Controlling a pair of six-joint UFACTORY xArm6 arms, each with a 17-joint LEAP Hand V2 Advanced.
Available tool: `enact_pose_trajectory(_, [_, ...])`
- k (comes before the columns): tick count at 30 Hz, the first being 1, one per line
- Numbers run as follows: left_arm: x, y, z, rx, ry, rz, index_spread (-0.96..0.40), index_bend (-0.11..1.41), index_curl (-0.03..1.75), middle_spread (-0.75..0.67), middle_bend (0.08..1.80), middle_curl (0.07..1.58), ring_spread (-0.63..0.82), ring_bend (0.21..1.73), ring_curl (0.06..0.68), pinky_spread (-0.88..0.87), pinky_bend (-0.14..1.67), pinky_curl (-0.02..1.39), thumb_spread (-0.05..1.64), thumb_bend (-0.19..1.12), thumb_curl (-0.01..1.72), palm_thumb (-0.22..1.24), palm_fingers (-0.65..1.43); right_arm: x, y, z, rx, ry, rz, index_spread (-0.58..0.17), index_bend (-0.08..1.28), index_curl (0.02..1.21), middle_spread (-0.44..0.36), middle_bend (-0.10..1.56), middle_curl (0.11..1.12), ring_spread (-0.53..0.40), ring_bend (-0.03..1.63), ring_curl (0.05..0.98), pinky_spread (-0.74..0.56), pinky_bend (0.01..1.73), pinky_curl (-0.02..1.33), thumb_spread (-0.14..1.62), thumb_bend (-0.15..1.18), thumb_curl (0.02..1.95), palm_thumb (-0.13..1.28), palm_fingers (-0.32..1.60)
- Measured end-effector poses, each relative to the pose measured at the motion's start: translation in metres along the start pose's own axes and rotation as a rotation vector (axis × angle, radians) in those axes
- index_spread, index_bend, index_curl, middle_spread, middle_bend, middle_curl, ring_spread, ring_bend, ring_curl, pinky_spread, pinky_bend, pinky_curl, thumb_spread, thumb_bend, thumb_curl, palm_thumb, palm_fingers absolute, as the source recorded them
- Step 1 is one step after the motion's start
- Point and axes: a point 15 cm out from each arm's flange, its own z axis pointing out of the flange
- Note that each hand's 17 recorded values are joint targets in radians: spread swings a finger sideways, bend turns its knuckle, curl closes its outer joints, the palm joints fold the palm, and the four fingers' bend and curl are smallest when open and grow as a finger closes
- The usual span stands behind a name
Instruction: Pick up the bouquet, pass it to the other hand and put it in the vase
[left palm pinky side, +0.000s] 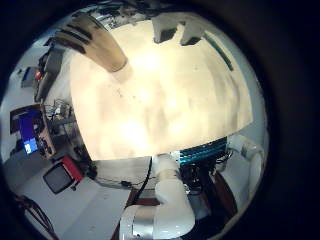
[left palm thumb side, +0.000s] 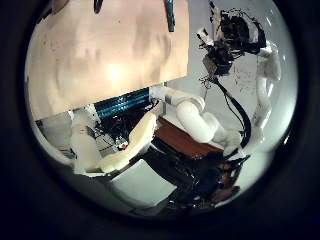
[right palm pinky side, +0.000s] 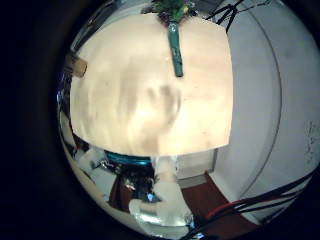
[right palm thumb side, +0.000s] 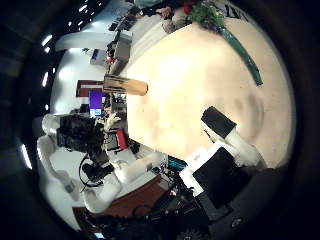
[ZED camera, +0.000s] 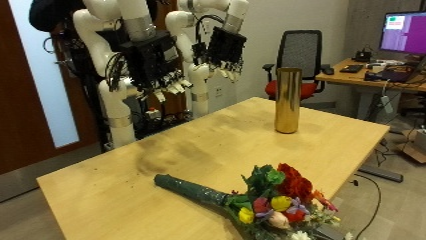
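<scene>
The bouquet lies on the wooden table near its front edge, with red and yellow flowers and a green wrapped stem pointing towards the table's middle. A tall gold vase stands upright at the table's far corner. My right hand and left hand hang high over the table's back edge, both open and holding nothing. The left hand is the one nearer the vase. The palm views show the vase and the bouquet well below the hands.
A black office chair stands behind the vase. A desk with a monitor is farther back. The table's front edge runs close to the flowers.
</scene>
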Motion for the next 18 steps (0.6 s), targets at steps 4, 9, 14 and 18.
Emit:
enact_pose_trajectory(4, [-0.002, 0.001, 0.004, -0.010, 0.000, 0.002, 0.15, 0.17, 0.32, 0.40, 0.20, 0.32, 0.56, 0.43, 0.191, 0.55, 0.20, 0.31, 0.96, -0.03, 0.31, 0.42, 0.14, 0.000, 0.000, 0.003, -0.001, -0.004, 0.006, -0.298, 0.18, 0.30, 0.054, 0.18, 0.31, 0.161, 0.31, 0.236, 0.27, 0.23, 0.31, 1.05, -0.02, 0.48, 0.84, 0.22])
enact_pose_trajectory(9, [-0.001, 0.000, 0.005, -0.013, 0.003, 0.004, 0.15, 0.17, 0.32, 0.39, 0.20, 0.32, 0.56, 0.42, 0.191, 0.54, 0.20, 0.30, 0.96, -0.03, 0.31, 0.42, 0.14, 0.006, -0.006, 0.008, -0.006, -0.004, 0.023, -0.276, 0.16, 0.29, 0.099, 0.23, 0.33, 0.148, 0.33, 0.239, 0.26, 0.22, 0.30, 1.06, -0.02, 0.47, 0.83, 0.29])
enact_pose_trajectory(14, [0.000, -0.002, 0.010, -0.021, -0.005, 0.031, 0.15, 0.17, 0.32, 0.38, 0.19, 0.32, 0.56, 0.43, 0.194, 0.54, 0.20, 0.30, 0.96, -0.03, 0.31, 0.42, 0.14, 0.028, -0.017, 0.006, 0.005, -0.004, 0.089, -0.236, 0.14, 0.26, 0.125, 0.25, 0.34, 0.122, 0.43, 0.260, 0.24, 0.25, 0.31, 1.07, -0.02, 0.47, 0.83, 0.33])
enact_pose_trajectory(18, [0.002, -0.002, 0.013, -0.024, -0.010, 0.061, 0.15, 0.17, 0.32, 0.39, 0.20, 0.32, 0.56, 0.43, 0.196, 0.54, 0.20, 0.31, 0.96, -0.03, 0.31, 0.42, 0.14, 0.045, -0.028, 0.002, 0.020, -0.002, 0.170, -0.171, 0.17, 0.28, 0.118, 0.31, 0.35, 0.091, 0.45, 0.256, 0.22, 0.22, 0.30, 1.07, -0.02, 0.46, 0.82, 0.41])
